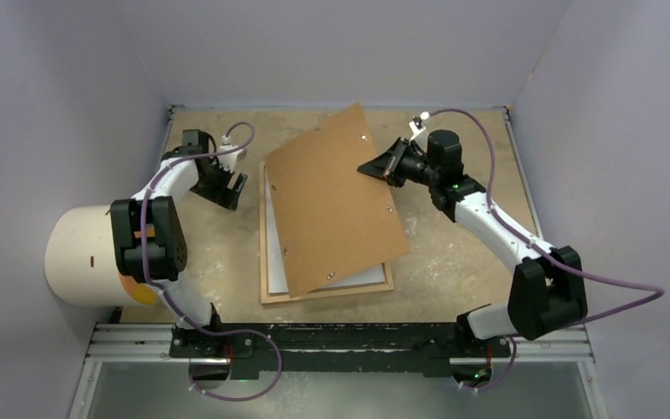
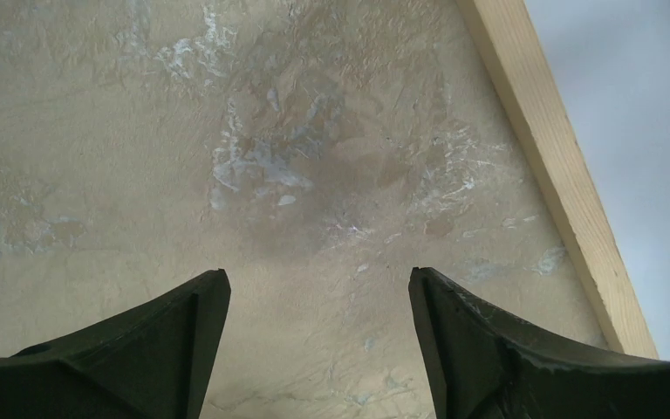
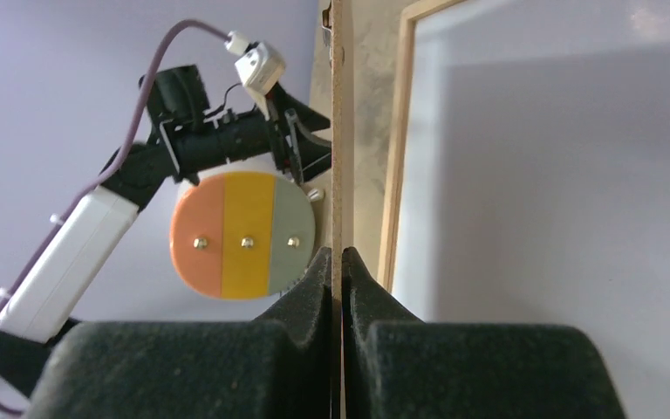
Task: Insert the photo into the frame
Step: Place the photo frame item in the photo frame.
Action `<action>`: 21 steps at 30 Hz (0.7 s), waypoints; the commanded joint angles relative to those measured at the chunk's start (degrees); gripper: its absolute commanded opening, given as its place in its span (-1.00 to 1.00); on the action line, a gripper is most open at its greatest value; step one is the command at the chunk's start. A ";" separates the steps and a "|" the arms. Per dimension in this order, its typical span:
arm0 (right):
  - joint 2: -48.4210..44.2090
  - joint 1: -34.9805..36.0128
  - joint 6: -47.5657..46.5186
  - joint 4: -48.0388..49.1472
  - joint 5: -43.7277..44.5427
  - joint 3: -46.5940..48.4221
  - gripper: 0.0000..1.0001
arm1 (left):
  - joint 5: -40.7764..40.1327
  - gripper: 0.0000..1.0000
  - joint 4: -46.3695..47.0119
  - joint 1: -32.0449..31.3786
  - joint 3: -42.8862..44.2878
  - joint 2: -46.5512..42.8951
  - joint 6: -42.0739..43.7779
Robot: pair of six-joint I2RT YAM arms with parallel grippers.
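Right gripper (image 3: 342,262) is clamped shut on the edge of the brown backing board (image 1: 331,201). It holds the board skewed and apparently tilted over the frame (image 1: 327,295), presumably to lay it on as the closing layer. A white sheet inside the moulding, likely the photo (image 1: 362,278) back-up, lies under the board, below and left of that gripper. Left gripper (image 1: 227,183) hangs open and empty over bare table (image 1: 454,253), near the frame's left rail, probably keeping clear.

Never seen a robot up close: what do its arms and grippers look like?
The left arm and right arm have white shells between chunky black joints, each trailing a purple cable. The left gripper and right gripper each end in two black wedge-shaped fingers.
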 commanded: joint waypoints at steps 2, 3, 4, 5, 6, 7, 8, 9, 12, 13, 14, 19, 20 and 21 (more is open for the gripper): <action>2.09 0.60 7.58 15.85 3.81 -4.17 -1.00 | -0.04 0.57 5.35 0.02 -1.90 -2.36 0.17; 2.89 0.66 7.95 16.94 4.09 -4.72 -1.00 | 0.33 0.57 5.40 0.02 -1.94 -2.00 -0.05; 3.64 0.70 8.61 18.56 4.02 -5.34 -1.00 | 0.47 0.56 5.45 0.00 -2.01 -1.59 -0.17; 4.39 0.85 9.17 20.25 3.99 -6.00 -1.00 | 0.60 0.56 5.50 0.00 -2.03 -1.12 -0.28; 5.15 1.06 9.42 20.88 3.92 -6.28 -1.00 | 0.64 0.55 5.60 0.01 -2.09 -0.64 -0.43; 5.83 1.25 9.29 21.17 3.88 -6.23 -1.00 | 0.66 0.55 5.69 -0.04 -2.23 -0.29 -0.53; 6.47 1.43 9.25 21.91 3.79 -6.35 -1.00 | 0.66 0.54 5.86 -0.03 -2.47 0.13 -0.49; 7.11 1.61 9.39 22.42 3.54 -6.36 -1.00 | 0.71 0.54 6.31 0.01 -2.80 0.34 -0.56; 8.63 1.82 9.86 23.99 3.58 -7.02 -1.00 | 1.11 0.53 7.10 -0.07 -3.57 1.07 -0.65; 9.00 1.91 9.94 24.65 3.56 -7.22 -1.00 | 1.22 0.52 7.19 -0.07 -3.68 1.36 -0.78; 9.48 2.01 10.14 25.26 3.42 -7.40 -1.00 | 1.27 0.51 7.37 -0.07 -3.72 1.64 -0.94; 11.29 3.00 10.68 27.38 3.13 -7.84 -1.00 | 1.45 0.50 8.64 -0.48 -4.68 2.31 -1.40; 11.50 3.22 10.91 27.90 3.23 -8.04 -1.00 | 1.45 0.50 8.94 -0.62 -4.93 2.42 -1.44; 11.76 3.33 11.05 28.38 3.16 -8.26 -1.00 | 1.41 0.51 9.19 -0.78 -5.15 2.50 -1.52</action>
